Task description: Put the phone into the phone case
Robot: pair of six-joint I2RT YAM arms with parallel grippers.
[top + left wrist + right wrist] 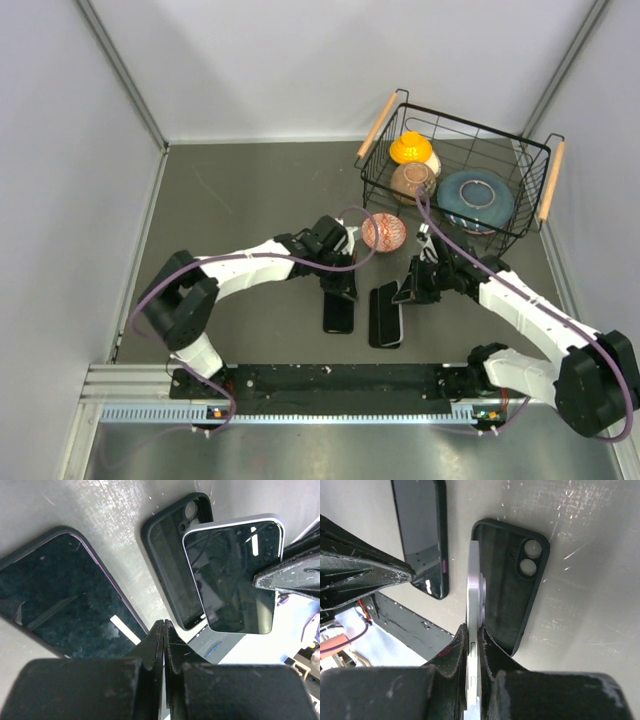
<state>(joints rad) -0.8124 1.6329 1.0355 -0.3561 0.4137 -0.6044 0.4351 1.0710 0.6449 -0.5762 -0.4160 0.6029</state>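
An empty black phone case (385,318) lies open side up on the table; it also shows in the left wrist view (167,555) and the right wrist view (512,580). My right gripper (475,635) is shut on a silver phone (474,590), held on its edge just above the case's right side. My left gripper (163,625) is shut and empty, its tip at the far end of a second dark phone (340,312) with a purple edge (65,595), lying left of the case.
A pink patterned bowl (384,232) sits on the table just behind the two grippers. A black wire basket (530,195) with wooden handles holds bowls and a plate at the back right. Grey walls enclose the table.
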